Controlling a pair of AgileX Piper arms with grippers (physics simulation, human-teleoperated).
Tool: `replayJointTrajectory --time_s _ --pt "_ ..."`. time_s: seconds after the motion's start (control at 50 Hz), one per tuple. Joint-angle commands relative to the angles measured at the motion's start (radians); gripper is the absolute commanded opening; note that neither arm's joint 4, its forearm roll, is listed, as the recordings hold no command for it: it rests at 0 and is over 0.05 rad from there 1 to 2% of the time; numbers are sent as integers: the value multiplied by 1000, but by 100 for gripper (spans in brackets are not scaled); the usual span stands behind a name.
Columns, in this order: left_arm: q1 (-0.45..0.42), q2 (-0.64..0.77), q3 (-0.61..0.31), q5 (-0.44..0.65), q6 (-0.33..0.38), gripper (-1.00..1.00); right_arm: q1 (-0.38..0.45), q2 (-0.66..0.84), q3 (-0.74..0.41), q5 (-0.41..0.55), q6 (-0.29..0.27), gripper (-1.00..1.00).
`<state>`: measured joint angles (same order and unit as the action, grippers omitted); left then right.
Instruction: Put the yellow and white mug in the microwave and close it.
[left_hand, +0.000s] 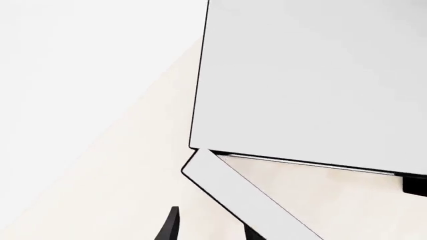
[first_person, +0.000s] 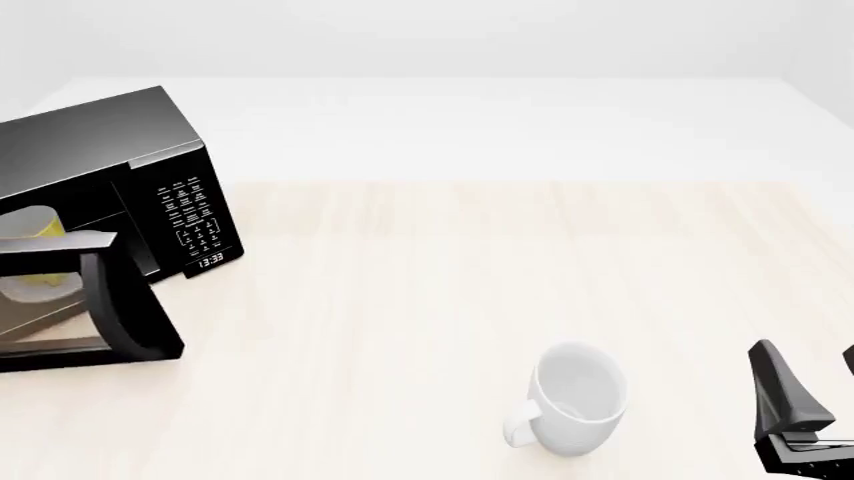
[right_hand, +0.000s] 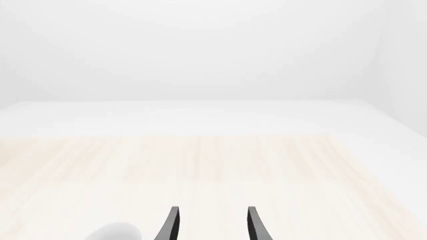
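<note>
With yellow and white mug inside microwave, swing door shut using released, empty left gripper beside it; right gripper spread, idle

Black microwave w/ white-marked keypad; yellow mug seen inside; white mug; pale wood-grain table; black gripper.

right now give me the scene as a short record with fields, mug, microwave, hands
yellow and white mug: inside the microwave, seen through the open front
microwave: far left of the table, clock lit
microwave door: partly open, swung toward the camera
white mug: upright on the table, near right, handle to the left
right hand: open, empty, low over the table
left hand: empty, by the microwave; whether open or shut is unclear
</note>
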<state>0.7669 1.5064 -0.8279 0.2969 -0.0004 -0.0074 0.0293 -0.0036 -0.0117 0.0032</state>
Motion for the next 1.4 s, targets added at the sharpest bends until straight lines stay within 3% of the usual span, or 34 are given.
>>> replayJointTrajectory --time_s 0.02,0.64,0.96,1.08,1.4 --pt "-50 5 -15 -2 1 100 0 0 0 0 0 100" --pt "-127 24 -64 6 -67 100 0 0 0 0 0 100" --pt "-195 49 -129 38 -196 100 0 0 0 0 0 100" --pt "-188 41 -147 40 -210 100 0 0 0 0 0 100" --pt "-221 -63 -166 -3 -296 100 0 0 0 0 0 100"
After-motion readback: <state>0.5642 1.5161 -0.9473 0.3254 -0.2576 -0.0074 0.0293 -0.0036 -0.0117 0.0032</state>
